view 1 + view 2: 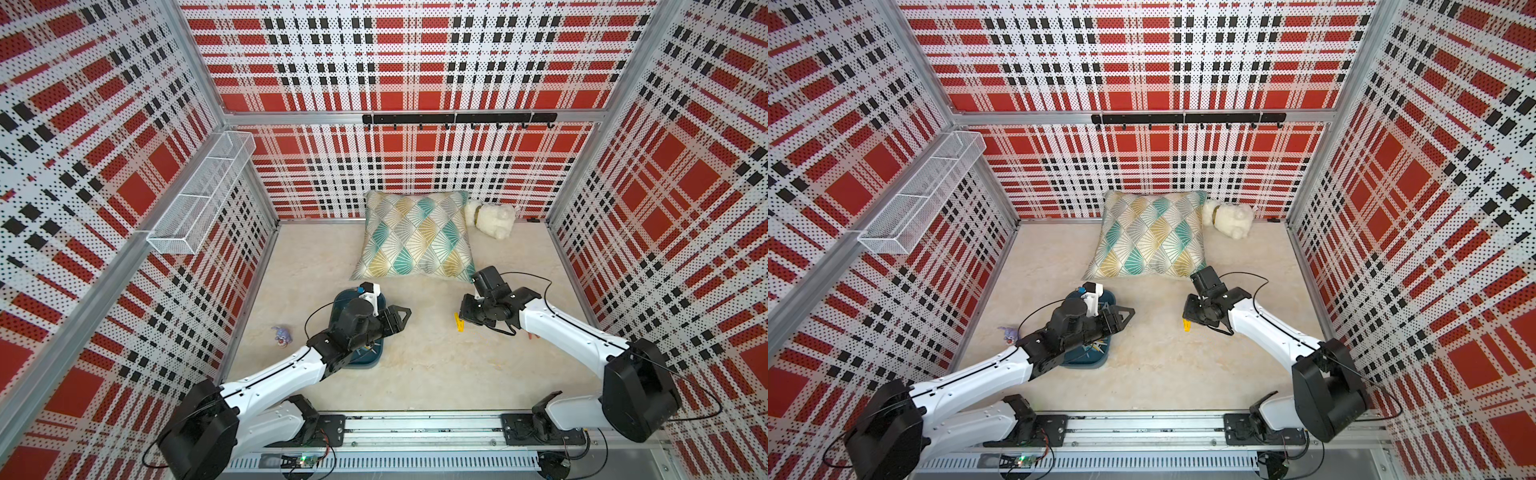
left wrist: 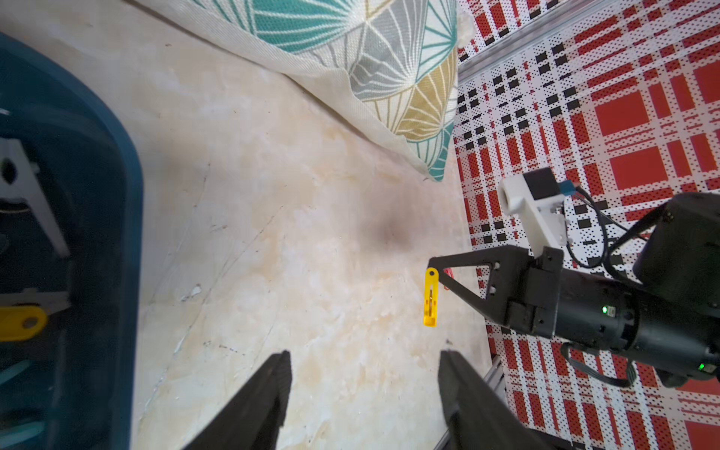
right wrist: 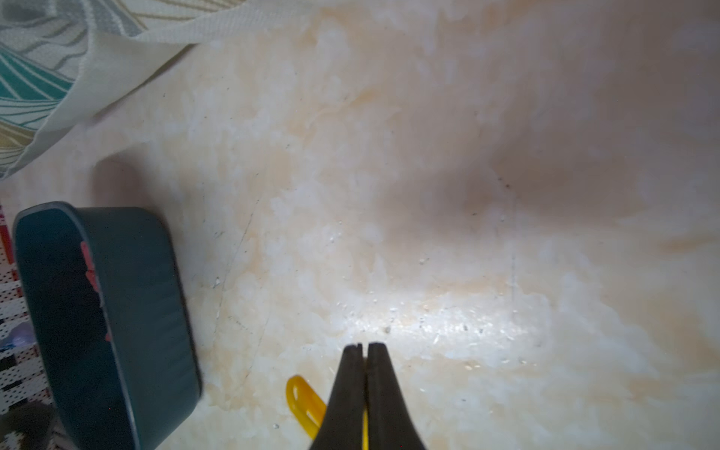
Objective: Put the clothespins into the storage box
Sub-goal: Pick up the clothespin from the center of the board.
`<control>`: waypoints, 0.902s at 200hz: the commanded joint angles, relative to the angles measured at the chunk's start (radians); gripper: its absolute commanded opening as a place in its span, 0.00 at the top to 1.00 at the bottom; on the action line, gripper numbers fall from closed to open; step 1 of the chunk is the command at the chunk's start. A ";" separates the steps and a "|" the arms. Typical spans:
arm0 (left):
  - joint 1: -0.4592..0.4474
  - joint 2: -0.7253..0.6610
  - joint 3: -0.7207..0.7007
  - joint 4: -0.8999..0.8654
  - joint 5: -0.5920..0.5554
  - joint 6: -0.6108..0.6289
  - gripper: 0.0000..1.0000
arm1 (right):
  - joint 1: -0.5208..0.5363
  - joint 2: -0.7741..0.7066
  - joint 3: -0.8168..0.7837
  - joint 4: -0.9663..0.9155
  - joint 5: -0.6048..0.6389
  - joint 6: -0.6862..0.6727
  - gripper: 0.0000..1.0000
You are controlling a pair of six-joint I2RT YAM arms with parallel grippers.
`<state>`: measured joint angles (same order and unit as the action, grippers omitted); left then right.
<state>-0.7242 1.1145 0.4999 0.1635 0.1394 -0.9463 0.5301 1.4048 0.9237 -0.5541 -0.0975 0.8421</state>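
Right gripper (image 3: 364, 346) pinched a yellow clothespin (image 2: 430, 298).
Left gripper (image 2: 364, 354) jaws spread, hovering just past storage box (image 3: 148, 311), at pin's 9 o'clock.

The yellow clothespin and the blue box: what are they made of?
The clothespin looks like glossy, slightly translucent plastic: its edges seem to glow in the light. The box seems smooth, matte moulded plastic: even dark teal colour, rounded corners and rim.
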 commanded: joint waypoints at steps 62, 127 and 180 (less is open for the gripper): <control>-0.062 0.118 0.013 0.146 0.031 -0.029 0.36 | 0.131 0.137 0.171 0.137 -0.125 0.118 1.00; -0.069 0.124 0.037 0.118 -0.016 -0.019 0.37 | 0.207 0.174 0.233 0.152 -0.148 0.151 1.00; -0.062 0.122 0.043 0.125 -0.013 -0.019 0.59 | 0.228 0.171 0.221 0.159 -0.151 0.166 1.00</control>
<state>-0.7876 1.2472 0.5152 0.2726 0.1299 -0.9783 0.7494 1.5696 1.1381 -0.4129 -0.2459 0.9943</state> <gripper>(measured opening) 0.450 0.079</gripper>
